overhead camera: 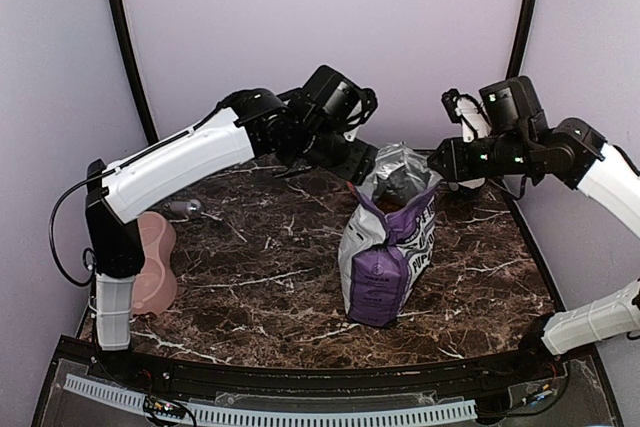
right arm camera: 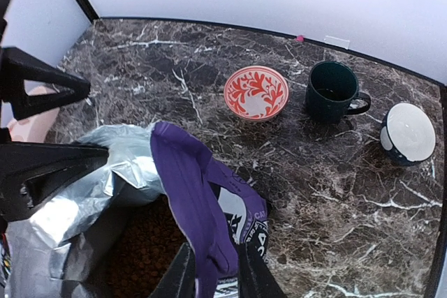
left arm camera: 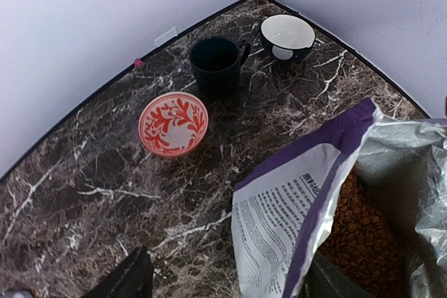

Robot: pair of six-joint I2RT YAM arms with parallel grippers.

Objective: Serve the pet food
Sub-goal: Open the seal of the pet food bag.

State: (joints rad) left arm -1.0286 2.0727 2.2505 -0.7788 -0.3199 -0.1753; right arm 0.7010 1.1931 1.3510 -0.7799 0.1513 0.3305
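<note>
Dark brown marble veined in white is covering the table (overhead camera: pixel 270 277), and pale lilac walls (overhead camera: pixel 300 17) are closing it in, with black posts running up the back corners. A purple-and-white bag (overhead camera: pixel 385 267) is standing upright between the two grippers, its silver-lined mouth gaping.

The left gripper (overhead camera: pixel 365 167) is hovering at the bag's rim with its fingers spread well apart. One finger is lying against the silver lip, while the other is hanging free over bare marble and clamping nothing.

The right gripper (right arm camera: pixel 215 277) is sitting at the opposite rim. Its fingers are standing only narrowly apart, one on either side of a purple fold of the bag. Whether they are pressing on that fold or just flanking it cannot be told.

The pet food (left arm camera: pixel 360 232) is lying as a reddish-brown heap down inside the bag, below and between both grippers.

Beyond the grippers, toward the back wall, a red-and-white patterned bowl (left arm camera: pixel 173 123), a dark mug (left arm camera: pixel 216 64) and a dark bowl with a white inside (left arm camera: pixel 288 36) are standing in a loose row, each apart from the next. A pink double bowl (overhead camera: pixel 155 262) is sitting well to the left of the left gripper, beside that arm's base.
</note>
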